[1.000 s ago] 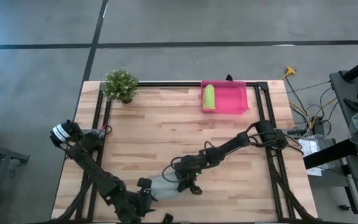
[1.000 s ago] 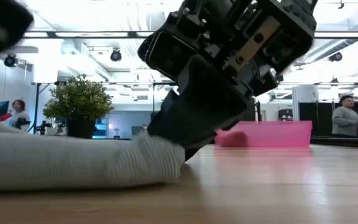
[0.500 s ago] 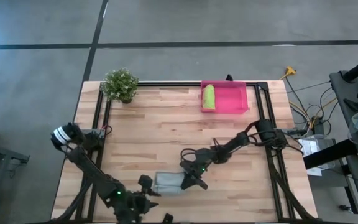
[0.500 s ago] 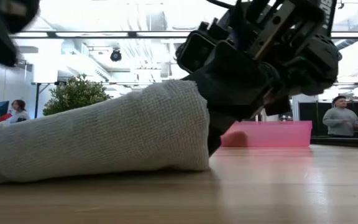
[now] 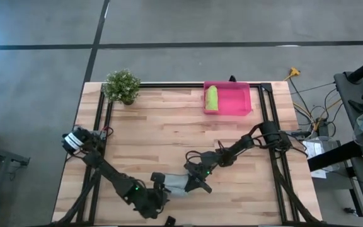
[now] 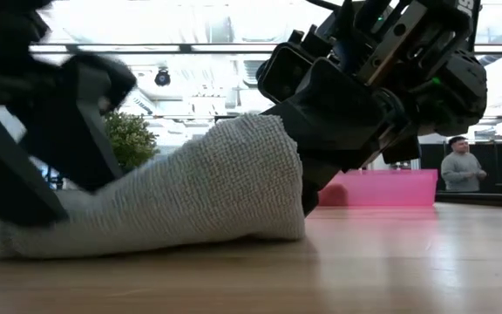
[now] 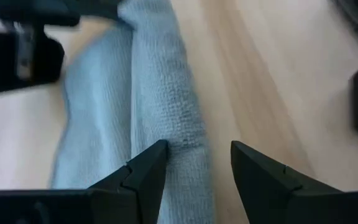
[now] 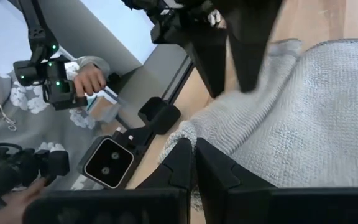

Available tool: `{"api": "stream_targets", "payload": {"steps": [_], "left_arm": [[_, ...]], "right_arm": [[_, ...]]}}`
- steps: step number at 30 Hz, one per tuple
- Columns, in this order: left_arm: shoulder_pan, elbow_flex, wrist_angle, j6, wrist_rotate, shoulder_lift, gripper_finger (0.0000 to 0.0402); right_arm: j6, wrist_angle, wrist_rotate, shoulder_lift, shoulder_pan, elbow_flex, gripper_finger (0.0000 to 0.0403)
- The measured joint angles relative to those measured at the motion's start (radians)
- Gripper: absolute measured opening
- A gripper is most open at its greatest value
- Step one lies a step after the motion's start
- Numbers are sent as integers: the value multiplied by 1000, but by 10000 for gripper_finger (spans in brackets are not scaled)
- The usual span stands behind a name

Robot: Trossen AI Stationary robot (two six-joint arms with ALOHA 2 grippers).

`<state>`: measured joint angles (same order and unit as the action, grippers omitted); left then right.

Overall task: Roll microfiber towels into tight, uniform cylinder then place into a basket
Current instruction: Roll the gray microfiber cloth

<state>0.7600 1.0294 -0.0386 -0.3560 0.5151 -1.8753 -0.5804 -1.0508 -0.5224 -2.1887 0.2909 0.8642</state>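
Already the green towel (image 5: 212,98) lies rolled in the basket (image 5: 243,101) at 1 o'clock; at 6 o'clock the right end effector (image 5: 196,183) is clamped on the rolled grey towel (image 5: 174,183), and the left end effector (image 5: 158,186) straddles it with fingers apart, but tightening the roll remains before binning.

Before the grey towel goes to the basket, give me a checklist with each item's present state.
1. Right gripper shut on the grey towel: ok.
2. Left gripper open, fingers either side of the roll: ok.
3. Towel rolled tight and uniform: not ok; one end lifted off the table, thicker than the other.
4. Basket has room beside the green towel: ok.
5. Plant away from the basket: ok.
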Motion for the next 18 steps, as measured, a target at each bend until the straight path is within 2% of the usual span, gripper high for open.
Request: {"api": "stream_targets", "payload": {"steps": [3, 9, 12, 18], "left_arm": [[-20, -1, -14, -13, -38, -15, 164], [-32, -1, -26, -31, -43, -18, 155], [-38, 1, -40, -33, -40, -17, 128], [-55, -2, -56, -109, -53, -30, 43]], "right_arm": [[5, 0, 1, 0, 0, 0, 9], [12, 0, 2, 0, 0, -1, 9], [13, -1, 2, 0, 0, -2, 9], [36, 1, 2, 0, 0, -2, 9]]}}
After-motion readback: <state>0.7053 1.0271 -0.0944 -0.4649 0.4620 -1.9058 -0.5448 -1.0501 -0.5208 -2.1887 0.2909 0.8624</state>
